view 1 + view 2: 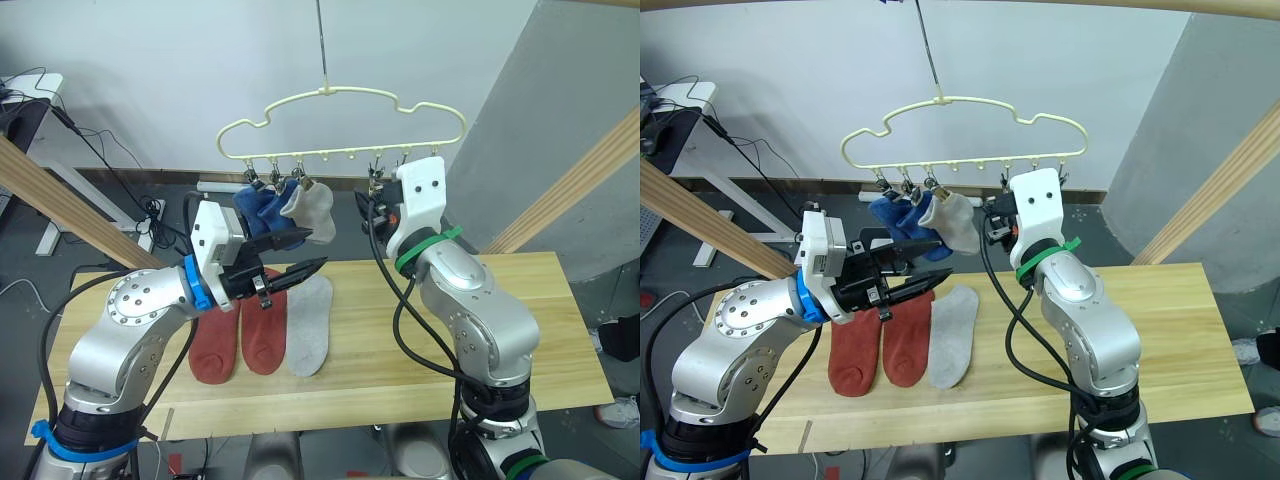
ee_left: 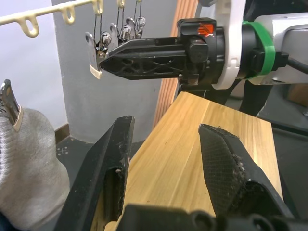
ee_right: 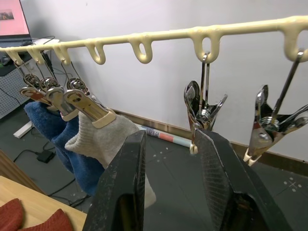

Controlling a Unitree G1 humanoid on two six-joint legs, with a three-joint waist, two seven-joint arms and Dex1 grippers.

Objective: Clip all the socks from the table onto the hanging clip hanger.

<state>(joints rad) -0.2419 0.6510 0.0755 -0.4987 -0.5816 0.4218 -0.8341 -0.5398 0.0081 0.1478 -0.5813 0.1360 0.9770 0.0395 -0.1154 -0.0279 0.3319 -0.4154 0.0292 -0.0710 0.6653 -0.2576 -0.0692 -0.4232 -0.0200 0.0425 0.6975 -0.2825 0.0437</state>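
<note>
Three socks hang clipped on the hanger (image 1: 340, 110): seemingly two blue (image 1: 262, 208), one grey (image 1: 313, 208). Two red (image 1: 238, 335) and one grey (image 1: 311, 325) wait on the table (image 1: 540, 310). Left gripper (image 1: 300, 255) and right gripper (image 3: 168, 159) are spread, empty.

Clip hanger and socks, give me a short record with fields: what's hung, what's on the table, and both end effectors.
hung: two blue socks and one grey sock on the clip hanger
on table: two rust-red socks, one grey sock
left end effector: open, empty, above the table
right end effector: open, empty, at a free clip
</note>
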